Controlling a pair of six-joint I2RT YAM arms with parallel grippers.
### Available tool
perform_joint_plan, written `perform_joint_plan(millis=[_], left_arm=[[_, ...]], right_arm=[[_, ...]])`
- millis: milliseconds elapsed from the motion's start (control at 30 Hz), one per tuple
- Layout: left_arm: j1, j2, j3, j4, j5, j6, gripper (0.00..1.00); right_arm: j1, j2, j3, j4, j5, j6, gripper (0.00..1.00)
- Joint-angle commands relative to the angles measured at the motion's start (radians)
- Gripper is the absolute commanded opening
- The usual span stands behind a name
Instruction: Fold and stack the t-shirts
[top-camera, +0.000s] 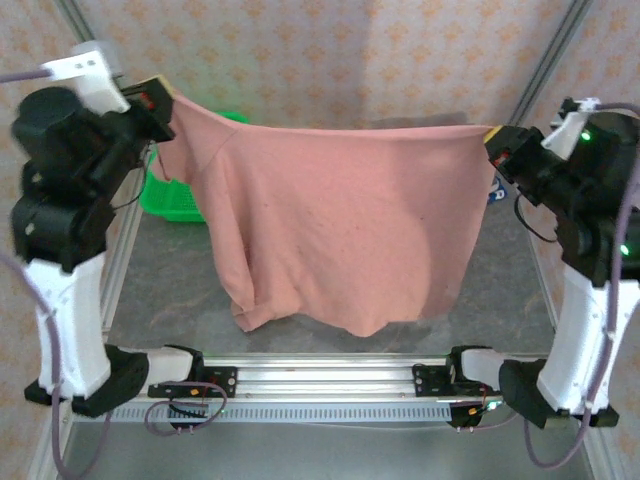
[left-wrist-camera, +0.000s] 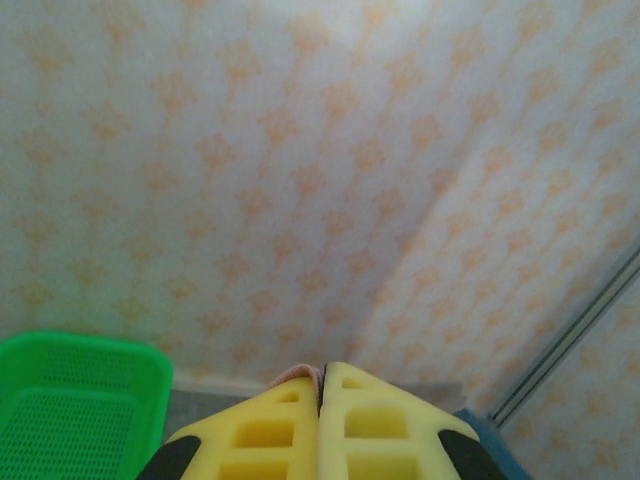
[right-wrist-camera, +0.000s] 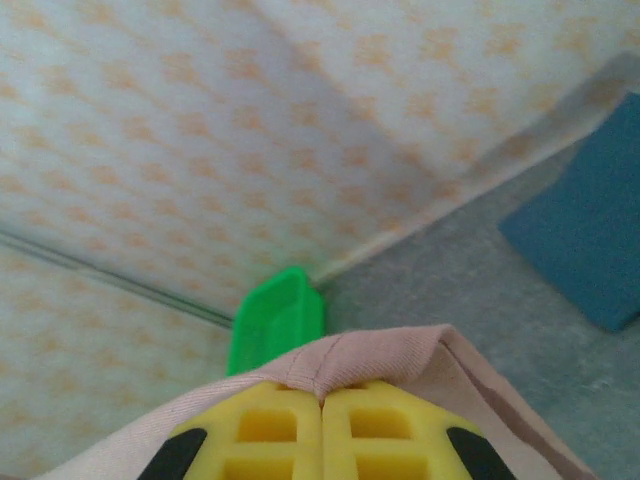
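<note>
While left hand (top-camera: 170, 103) and right hand (top-camera: 493, 140) clamp the t-shirt (top-camera: 340, 220), wallpaper (top-camera: 330, 50) backs a grey, perhaps stone, table (top-camera: 170, 280).

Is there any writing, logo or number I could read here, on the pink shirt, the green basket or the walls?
No text can be read on any of them.
The pink t-shirt, hanging between the left gripper and the right gripper, shows only a plain side.
The green basket shows no label.
The wallpaper has a repeating ornament, not lettering.
</note>
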Motion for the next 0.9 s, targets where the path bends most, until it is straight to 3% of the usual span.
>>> perform_joint_plan(millis=[0, 133, 233, 300, 367, 400, 433, 467, 533, 567, 600, 700, 867], left_arm=[[0.008, 0.104, -0.09, 0.116, 0.032, 0.037, 0.0], [-0.006, 0.322, -0.07, 0.139, 0.058, 0.074, 0.0], [-0.034, 0.567, 0.099, 0.078, -0.018, 0.155, 0.0], [-0.038, 0.756, 0.259, 0.051, -0.057, 0.157, 0.0], [-0.031, 0.908, 0.357, 0.098, -0.065, 0.101, 0.0], [-0.029, 0.955, 0.377, 0.13, -0.074, 0.066, 0.09], [-0.027, 1.013, 0.424, 0.14, -0.069, 0.027, 0.42], [-0.026, 1.08, 0.512, 0.121, -0.052, -0.023, 0.6], [-0.025, 1.185, 0.725, 0.06, 0.002, -0.118, 0.78], [-0.029, 1.214, 0.815, 0.049, 0.026, -0.155, 0.95], [-0.029, 1.214, 0.861, 0.058, 0.045, -0.182, 1.0], [-0.029, 1.082, 0.76, 0.119, 0.109, -0.228, 1.0], [-0.047, 0.754, 0.407, 0.135, 0.149, -0.196, 1.0]], right_arm=[[-0.023, 0.079, -0.111, 0.044, 0.117, -0.103, 0.0], [-0.089, 0.225, -0.237, 0.192, 0.117, -0.141, 0.0], [-0.102, 0.41, -0.226, 0.313, 0.171, -0.203, 0.0], [-0.11, 0.579, -0.139, 0.362, 0.182, -0.225, 0.0], [-0.113, 0.802, 0.065, 0.363, 0.211, -0.237, 0.0], [-0.115, 0.905, 0.176, 0.353, 0.197, -0.23, 0.08], [-0.123, 1.02, 0.322, 0.333, 0.148, -0.21, 0.33], [-0.132, 1.139, 0.503, 0.275, 0.126, -0.166, 0.46], [-0.144, 1.281, 0.77, 0.221, 0.072, -0.095, 0.55], [-0.143, 1.288, 0.806, 0.236, 0.055, -0.08, 0.61], [-0.139, 1.264, 0.787, 0.251, 0.051, -0.079, 0.65], [-0.132, 1.087, 0.583, 0.27, 0.021, -0.109, 0.7], [-0.127, 0.635, -0.017, 0.379, 0.047, -0.175, 0.83]])
